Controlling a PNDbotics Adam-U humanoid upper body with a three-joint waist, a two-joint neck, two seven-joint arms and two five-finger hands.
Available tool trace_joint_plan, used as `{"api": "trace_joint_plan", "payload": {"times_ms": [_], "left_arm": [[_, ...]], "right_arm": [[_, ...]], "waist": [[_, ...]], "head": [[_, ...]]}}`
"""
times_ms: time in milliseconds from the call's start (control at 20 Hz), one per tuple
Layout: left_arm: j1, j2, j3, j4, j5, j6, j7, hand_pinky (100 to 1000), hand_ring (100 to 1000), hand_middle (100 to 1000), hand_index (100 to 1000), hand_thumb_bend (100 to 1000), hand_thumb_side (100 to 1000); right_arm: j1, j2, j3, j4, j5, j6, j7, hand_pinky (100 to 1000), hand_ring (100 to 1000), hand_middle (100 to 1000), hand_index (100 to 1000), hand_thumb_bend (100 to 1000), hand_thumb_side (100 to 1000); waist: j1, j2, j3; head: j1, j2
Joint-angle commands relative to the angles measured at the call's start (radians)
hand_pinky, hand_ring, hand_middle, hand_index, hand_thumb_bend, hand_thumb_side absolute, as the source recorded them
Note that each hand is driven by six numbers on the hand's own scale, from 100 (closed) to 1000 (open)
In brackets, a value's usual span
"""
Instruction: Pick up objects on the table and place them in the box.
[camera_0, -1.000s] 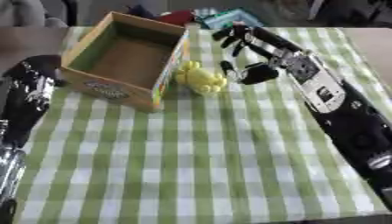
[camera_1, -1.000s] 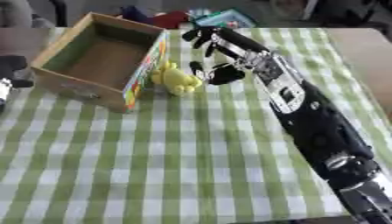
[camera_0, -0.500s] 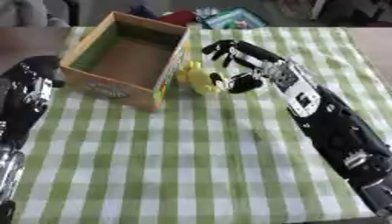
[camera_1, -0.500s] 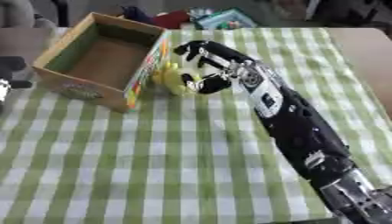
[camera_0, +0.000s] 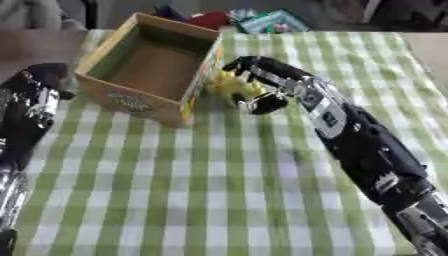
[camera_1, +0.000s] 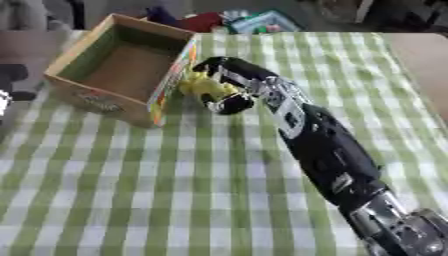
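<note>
**Left eye view: right hand open over the yellow object beside the box**

The right hand (camera_0: 262, 87) is now positioned directly over the yellow object (camera_0: 234, 86), which is lying on the green checked tablecloth (camera_0: 219, 190) just beside the near-right wall of the cardboard box (camera_0: 144, 102). One second ago the hand was standing apart from the object, to its right, with fingers spread. Half a second ago it was arriving over the object. At this moment the fingers are held open over the object's top and far side, and the thumb is coming in from the near side. The hand is still open around the object; whether the contact is complete cannot be determined, because the fingers are hiding most of it.

The object is resting in the same place next to the box wall throughout. It is not yet lifted.

The box is sitting open-topped, and its interior is showing nothing inside.

The left hand is showing at the left edge of the left eye view, with only a sliver of it in the right eye view; it is raised above the table.

Assessment: the approach stage is ending and the grasp stage is yet to come. The next requirement is likely closing the fingers and a lift clear of the box wall, then a short transfer leftward over the rim.
</note>
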Motion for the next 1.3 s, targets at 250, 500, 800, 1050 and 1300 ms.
{"api": "trace_joint_plan", "payload": {"times_ms": [250, 500, 800, 1050, 1300], "left_arm": [[-0.019, 0.007, -0.001, -0.017, 0.003, -0.001, -0.005, 692, 845, 730, 684, 100, 517], [-0.02, 0.007, -0.001, -0.017, 0.004, -0.001, -0.005, 692, 846, 729, 684, 100, 517], [-0.019, 0.007, 0.0, -0.017, 0.004, -0.001, -0.004, 692, 846, 729, 684, 100, 520], [-0.018, 0.007, 0.0, -0.018, 0.004, -0.001, -0.003, 692, 846, 729, 684, 100, 520], [-0.017, 0.007, 0.001, -0.018, 0.005, 0.0, -0.002, 692, 847, 729, 684, 100, 523]], "right_arm": [[-0.033, 0.001, -0.01, 0.019, 0.167, -0.014, -0.093, 807, 895, 891, 942, 100, 231], [-0.032, 0.009, -0.016, 0.056, 0.259, -0.005, -0.118, 809, 893, 897, 946, 100, 248], [-0.026, 0.013, -0.028, 0.104, 0.314, 0.02, -0.076, 762, 860, 889, 926, 100, 273], [-0.025, 0.014, -0.034, 0.107, 0.33, 0.036, -0.048, 540, 629, 727, 795, 100, 268], [-0.024, 0.011, -0.038, 0.099, 0.336, 0.051, -0.096, 269, 376, 541, 654, 100, 250]], "waist": [[0.004, -0.016, 0.01], [0.005, -0.015, 0.013], [0.004, -0.015, 0.009], [0.006, -0.016, 0.009], [0.008, -0.017, 0.008]], "head": [[-0.007, -0.003], [-0.008, -0.004], [-0.005, -0.005], [-0.005, -0.005], [-0.006, -0.005]]}}
